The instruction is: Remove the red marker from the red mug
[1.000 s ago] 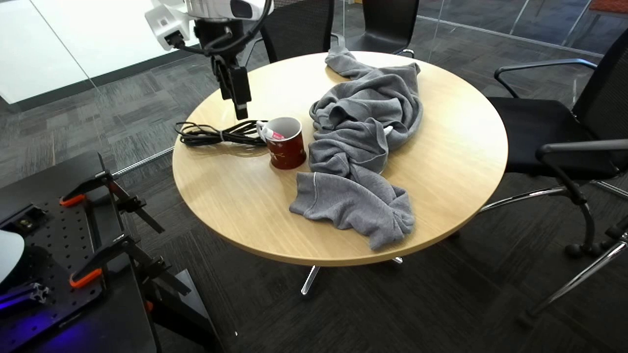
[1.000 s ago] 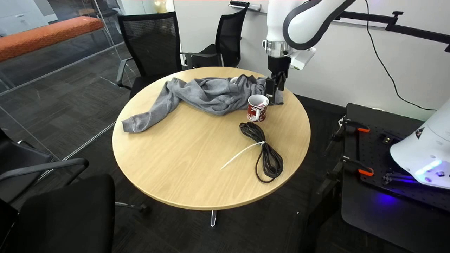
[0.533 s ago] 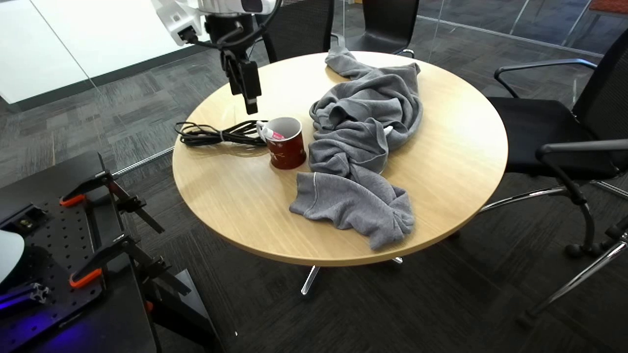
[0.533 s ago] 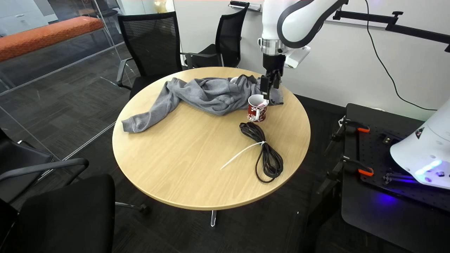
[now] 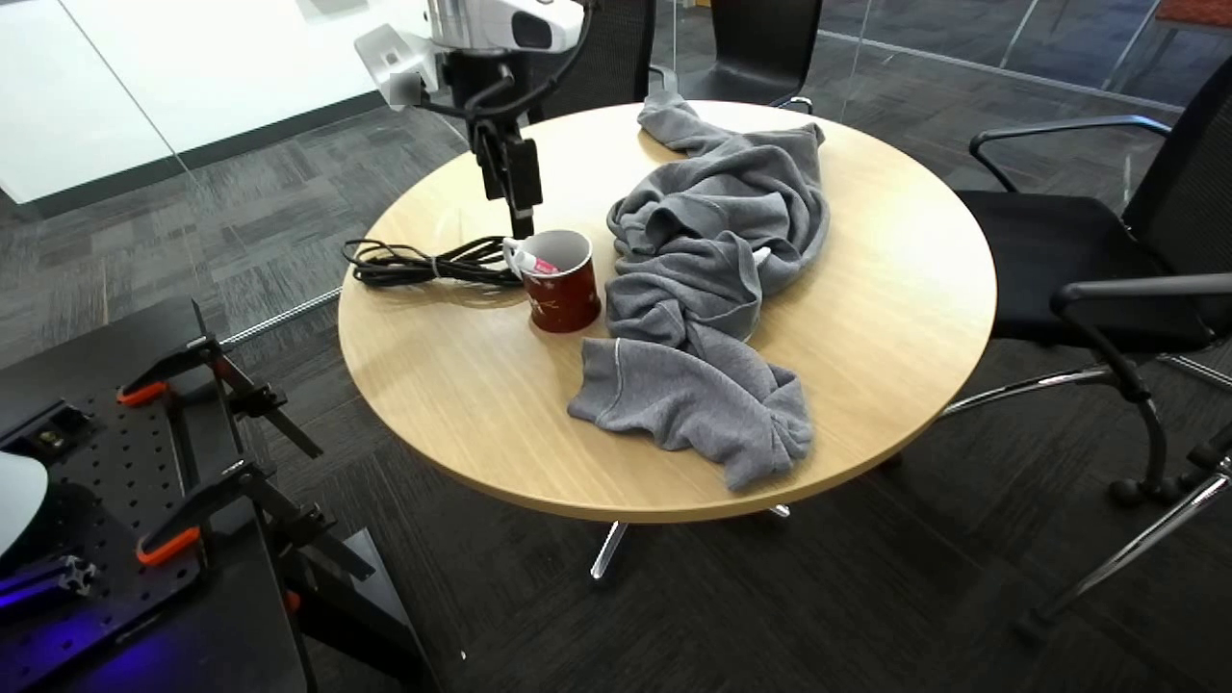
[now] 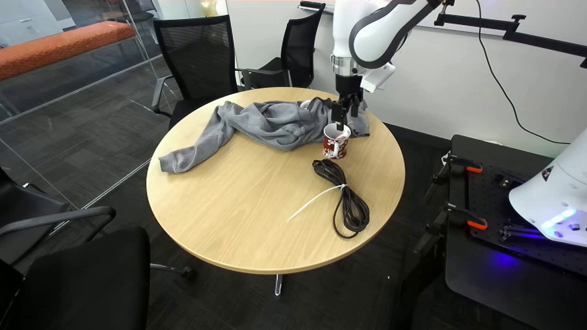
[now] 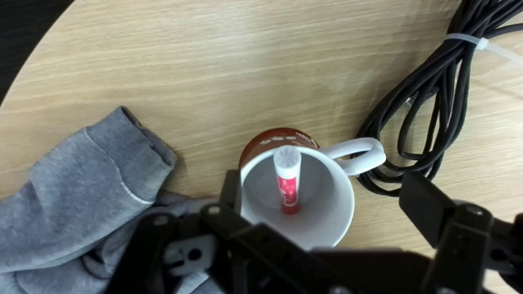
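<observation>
Seeing red marker (image 7: 288, 181) slanting inside red mug (image 5: 568, 300), poking white end past rim, likely giving easy pinch; finding mug standing upright toward table (image 5: 452, 385) edge nearest black bench (image 6: 486, 270); hovering at rim with gripper (image 7: 322, 192), holding fingers parted wide, grasping nothing, presumably for straddling marker; noting black cable (image 5: 460, 267) stretching from beside handle toward edge, grey sweatshirt (image 5: 707, 289) lying just beside mug.
</observation>
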Controlling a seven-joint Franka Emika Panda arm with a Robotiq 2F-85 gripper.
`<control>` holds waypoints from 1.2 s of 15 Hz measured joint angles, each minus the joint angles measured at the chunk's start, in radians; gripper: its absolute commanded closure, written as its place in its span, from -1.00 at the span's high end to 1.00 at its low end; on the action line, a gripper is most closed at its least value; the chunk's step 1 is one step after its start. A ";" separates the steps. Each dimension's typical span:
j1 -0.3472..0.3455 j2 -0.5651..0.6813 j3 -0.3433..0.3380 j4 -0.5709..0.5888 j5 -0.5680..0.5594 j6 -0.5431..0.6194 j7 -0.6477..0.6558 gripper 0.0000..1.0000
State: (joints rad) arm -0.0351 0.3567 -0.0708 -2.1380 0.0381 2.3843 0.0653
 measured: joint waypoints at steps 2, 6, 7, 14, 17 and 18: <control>-0.002 0.023 -0.008 0.016 0.000 0.000 0.001 0.77; -0.015 0.071 -0.009 0.052 0.000 -0.001 0.001 0.59; -0.017 0.084 -0.009 0.061 0.000 -0.001 0.001 0.55; -0.022 0.149 -0.009 0.104 0.000 -0.002 0.001 0.15; -0.022 0.151 -0.010 0.111 0.000 -0.006 0.001 -0.07; -0.023 0.151 -0.010 0.114 0.000 -0.006 0.001 -0.04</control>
State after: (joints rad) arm -0.0577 0.5074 -0.0809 -2.0243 0.0381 2.3783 0.0659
